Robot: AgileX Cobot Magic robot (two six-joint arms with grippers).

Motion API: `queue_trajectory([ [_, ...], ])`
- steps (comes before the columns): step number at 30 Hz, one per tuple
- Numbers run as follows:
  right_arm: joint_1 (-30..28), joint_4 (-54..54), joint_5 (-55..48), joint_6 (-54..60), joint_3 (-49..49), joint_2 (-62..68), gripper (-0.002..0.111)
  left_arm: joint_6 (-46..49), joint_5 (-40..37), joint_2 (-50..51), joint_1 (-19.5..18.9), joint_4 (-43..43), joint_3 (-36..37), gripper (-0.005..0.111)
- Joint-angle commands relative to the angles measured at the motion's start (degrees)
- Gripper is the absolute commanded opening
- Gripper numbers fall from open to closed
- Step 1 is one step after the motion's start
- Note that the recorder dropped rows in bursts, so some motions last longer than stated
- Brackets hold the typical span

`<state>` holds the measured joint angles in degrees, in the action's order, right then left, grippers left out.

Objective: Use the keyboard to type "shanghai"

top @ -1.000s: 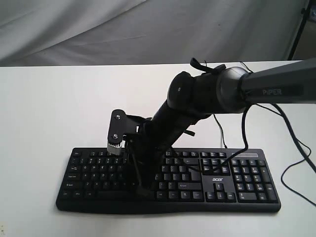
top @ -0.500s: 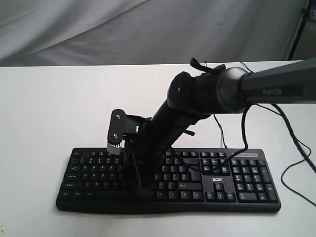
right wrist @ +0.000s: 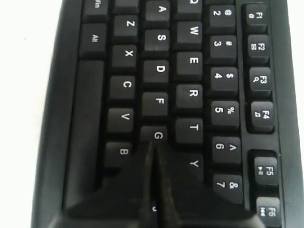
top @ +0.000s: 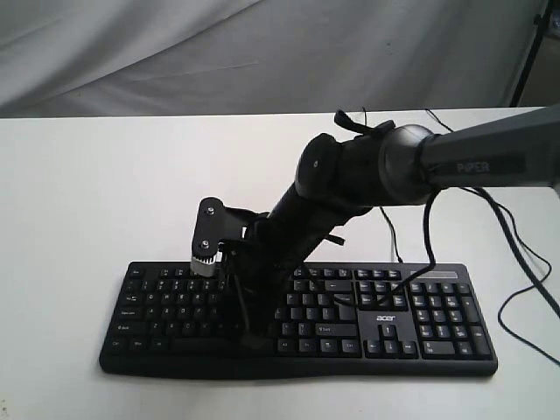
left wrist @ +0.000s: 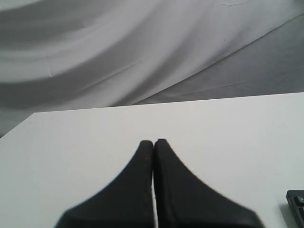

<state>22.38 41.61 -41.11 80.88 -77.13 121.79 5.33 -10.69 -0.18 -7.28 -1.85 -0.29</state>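
The black keyboard [top: 411,324] with the white "acer" logo lies across the near part of the white table [top: 96,184]. My right gripper [top: 248,338] reaches in from the right and points steeply down onto the letter keys left of the middle. In the right wrist view the right gripper [right wrist: 153,145] is shut with nothing held. Its tips sit at the edge of the G key [right wrist: 157,134], and the fingers [right wrist: 128,190] cover the keys behind it. My left gripper [left wrist: 153,141] is shut and empty over bare table, with a keyboard [left wrist: 296,203] corner beside it.
Thin black cables [top: 523,254] trail over the table to the right of the keyboard. A grey cloth backdrop [top: 280,52] hangs behind the table's far edge. A dark stand leg [top: 528,52] shows at the back right.
The right gripper has hardly moved, with its tips still down on the keys. The left gripper's motion cannot be judged.
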Motion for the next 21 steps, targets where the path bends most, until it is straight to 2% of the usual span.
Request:
queue_trajectory([
  [1,-0.3,-0.4,0.4,0.1,0.1,-0.1,0.000,-0.2,0.2,0.2,0.2,0.0,0.3,0.001],
  [21,-0.2,1.2,0.4,-0.6,0.1,-2.9,0.000,-0.2,0.2,0.2,0.2,0.0,0.3,0.001],
])
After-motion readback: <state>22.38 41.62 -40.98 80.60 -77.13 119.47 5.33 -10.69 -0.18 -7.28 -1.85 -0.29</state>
